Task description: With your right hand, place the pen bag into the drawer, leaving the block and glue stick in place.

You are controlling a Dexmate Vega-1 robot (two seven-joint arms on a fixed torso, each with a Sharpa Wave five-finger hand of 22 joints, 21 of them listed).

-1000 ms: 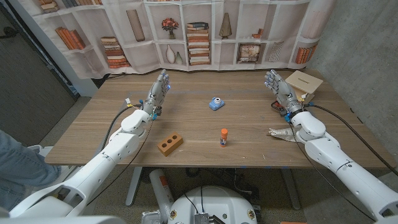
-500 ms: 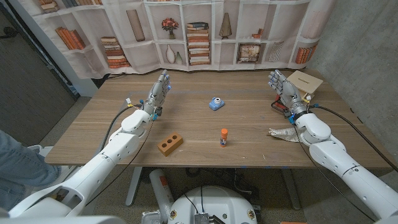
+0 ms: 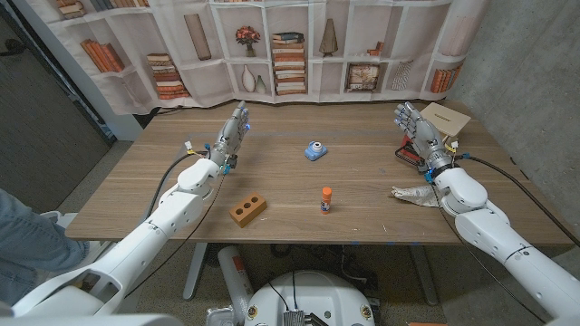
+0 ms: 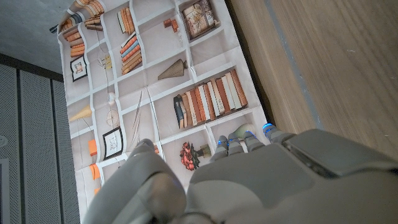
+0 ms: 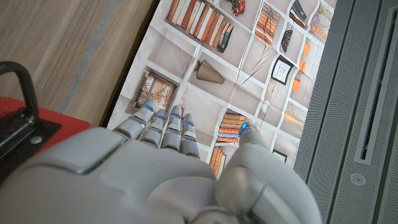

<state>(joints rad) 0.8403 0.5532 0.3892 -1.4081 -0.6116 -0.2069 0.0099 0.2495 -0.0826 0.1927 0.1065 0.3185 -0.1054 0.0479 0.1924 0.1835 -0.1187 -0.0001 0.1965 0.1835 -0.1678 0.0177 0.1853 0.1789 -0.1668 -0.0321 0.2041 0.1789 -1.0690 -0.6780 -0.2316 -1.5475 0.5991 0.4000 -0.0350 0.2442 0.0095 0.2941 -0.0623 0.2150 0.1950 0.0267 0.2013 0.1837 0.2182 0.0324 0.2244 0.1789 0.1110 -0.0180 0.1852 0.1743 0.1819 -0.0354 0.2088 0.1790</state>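
A red and black flat item (image 3: 405,154) (image 5: 15,121) with a black loop lies at the table's right, just beside my right wrist; it may be the pen bag. My right hand (image 3: 413,125) (image 5: 155,168) stands above it, fingers apart and pointing forward, holding nothing. A tan cardboard box (image 3: 442,119), drawer-like, stands just behind that hand at the right edge. The brown block (image 3: 247,209) with three holes lies front left of centre. The orange-capped glue stick (image 3: 326,200) stands front centre. My left hand (image 3: 231,132) (image 4: 249,180) is raised at the left, fingers apart, holding nothing.
A small blue and white object (image 3: 314,151) sits mid-table. A crumpled pale scrap (image 3: 412,193) lies by my right forearm. A bookshelf-print curtain (image 3: 290,45) hangs behind the table's far edge. A person's leg (image 3: 18,244) shows at the left edge.
My right hand and forearm have shifted a little to the right, toward the cardboard box. The left arm and the objects have not moved.
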